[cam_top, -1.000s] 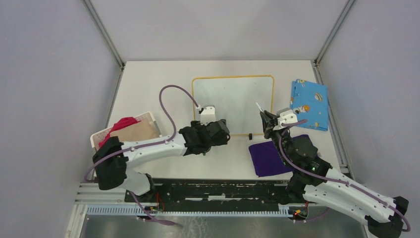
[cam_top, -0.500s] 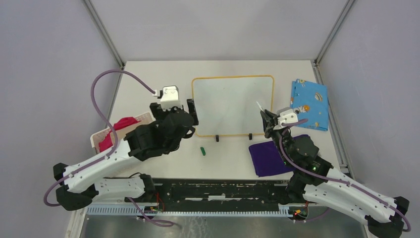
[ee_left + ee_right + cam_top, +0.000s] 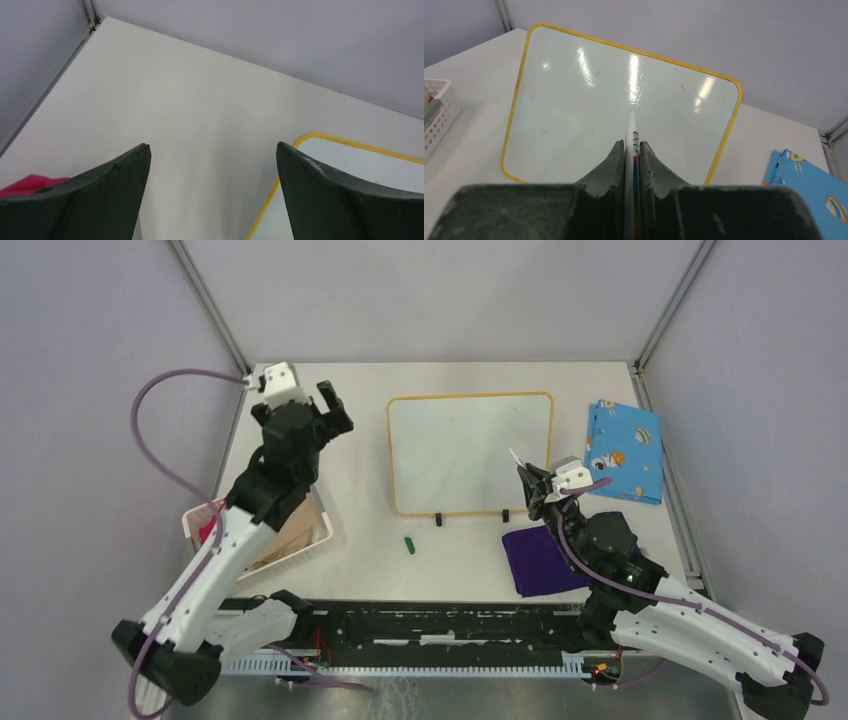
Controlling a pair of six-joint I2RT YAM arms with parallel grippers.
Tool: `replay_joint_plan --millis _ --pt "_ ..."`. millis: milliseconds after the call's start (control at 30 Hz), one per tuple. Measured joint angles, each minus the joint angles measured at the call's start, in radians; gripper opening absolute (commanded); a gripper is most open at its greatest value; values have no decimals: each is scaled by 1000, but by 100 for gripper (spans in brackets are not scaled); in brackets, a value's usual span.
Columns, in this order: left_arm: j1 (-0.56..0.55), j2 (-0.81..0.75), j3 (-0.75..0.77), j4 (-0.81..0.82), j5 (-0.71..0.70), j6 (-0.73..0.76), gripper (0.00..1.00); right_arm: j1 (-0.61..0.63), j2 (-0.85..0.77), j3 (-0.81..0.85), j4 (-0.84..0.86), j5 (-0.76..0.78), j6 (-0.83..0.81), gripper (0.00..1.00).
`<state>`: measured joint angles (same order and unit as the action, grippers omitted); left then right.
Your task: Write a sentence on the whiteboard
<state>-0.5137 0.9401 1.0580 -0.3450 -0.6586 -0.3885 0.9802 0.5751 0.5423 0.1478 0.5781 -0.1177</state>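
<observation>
The whiteboard [image 3: 470, 445] lies flat at the table's centre, white with a yellow rim. It also shows in the right wrist view [image 3: 574, 95], and one corner shows in the left wrist view [image 3: 360, 170]. It bears only faint scuffs; no green sentence shows on it. My right gripper [image 3: 530, 483] is shut on a white marker [image 3: 631, 132], whose tip hangs over the board's near right part. My left gripper [image 3: 338, 408] is open and empty above bare table left of the board, its jaws wide apart [image 3: 212, 150]. A small green cap [image 3: 408, 544] lies on the table near the board's front edge.
A white basket [image 3: 318, 530] with a red cloth [image 3: 210, 525] and a brown item stands at the left. A purple cloth [image 3: 540, 560] lies front right, a blue patterned cloth [image 3: 625, 450] right of the board. Two black clips [image 3: 439, 519] sit on the board's near rim.
My left arm has swung from the board's near edge out to the far left and risen, leaving the green cap on the table. The right gripper has shifted slightly left with the marker.
</observation>
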Motion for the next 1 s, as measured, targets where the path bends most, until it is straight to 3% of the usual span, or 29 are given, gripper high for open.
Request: replay_joint_plan --millis 67,200,467,600,833,1000 --pt "42 106 72 26 64 27 100 0 1 0 0 -6 1 0" --pt "88 234 51 63 237 30 100 0 2 0 0 -14 6 0" --pt "134 153 -288 356 449 28 100 0 5 0 0 -20 8 0" --pt "167 191 -275 408 588 20 100 0 30 0 10 -21 7 0" --pt "393 327 -263 635 1003 -125 100 0 76 0 12 -28 6 0" --pt "450 425 -314 842 1268 -186 100 0 77 11 14 -29 -4 0"
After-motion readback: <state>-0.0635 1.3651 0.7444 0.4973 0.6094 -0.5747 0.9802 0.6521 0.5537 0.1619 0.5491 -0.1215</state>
